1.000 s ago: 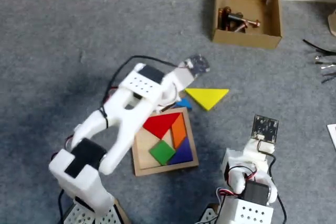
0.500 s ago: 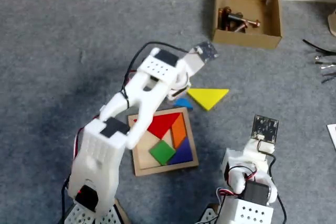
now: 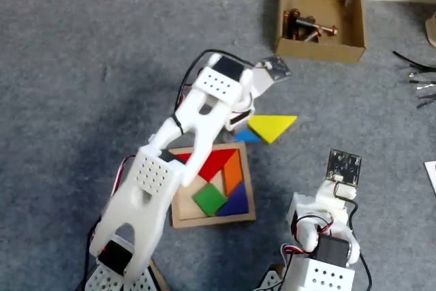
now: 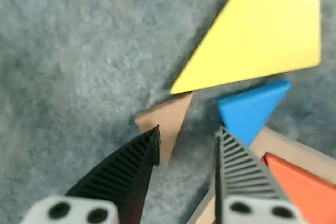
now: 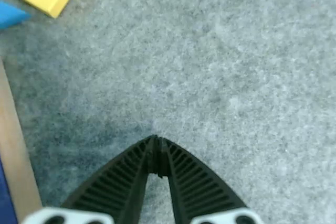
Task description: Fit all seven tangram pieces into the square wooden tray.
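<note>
The square wooden tray (image 3: 178, 217) lies near the table's middle and holds red (image 3: 212, 161), orange (image 3: 234, 168), green (image 3: 210, 197) and dark blue (image 3: 238, 200) pieces. Beyond its far corner lie a big yellow triangle (image 3: 272, 126) and a small blue triangle (image 3: 247, 136). My left gripper (image 4: 186, 135) is open just above the carpet, its fingers on either side of a small tan triangle (image 4: 167, 120), between the yellow triangle (image 4: 262, 35) and the tray's rim (image 4: 274, 141). The blue triangle (image 4: 249, 109) lies beside one finger. My right gripper (image 5: 156, 148) is shut over bare carpet.
A cardboard box (image 3: 320, 49) with metal parts stands at the back right. Cables (image 3: 415, 73) lie at the right edge. The right arm (image 3: 320, 233) sits folded at the front right. Grey carpet stretches to the left and back.
The left arm has stretched farther from its base, toward the back right, bringing its gripper down beside the yellow and blue triangles. The right arm has kept still.
</note>
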Robot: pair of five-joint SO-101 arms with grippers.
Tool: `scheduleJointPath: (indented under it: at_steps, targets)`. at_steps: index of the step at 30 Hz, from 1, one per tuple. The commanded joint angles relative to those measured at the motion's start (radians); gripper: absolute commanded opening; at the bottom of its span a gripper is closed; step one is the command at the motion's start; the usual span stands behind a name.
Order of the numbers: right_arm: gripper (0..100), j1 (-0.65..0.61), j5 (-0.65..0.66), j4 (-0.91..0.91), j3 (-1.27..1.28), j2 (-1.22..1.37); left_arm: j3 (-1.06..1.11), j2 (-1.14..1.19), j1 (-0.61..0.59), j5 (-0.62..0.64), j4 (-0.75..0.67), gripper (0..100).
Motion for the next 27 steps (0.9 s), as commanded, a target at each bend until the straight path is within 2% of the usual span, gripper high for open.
scheduleJointPath:
  at_steps: [1,14,27]
  targets:
    - [0.5,0.01,-0.009,-0.027,0.114,-0.012,-0.079,-0.001,0.027,0.003,0.014,18]
    - [0.5,0.01,-0.009,-0.027,0.114,-0.012,-0.15,0.094,0.001,0.003,0.018,14]
    - [0.5,0.01,-0.009,-0.027,0.114,-0.012,-0.153,0.088,-0.025,-0.068,0.012,18]
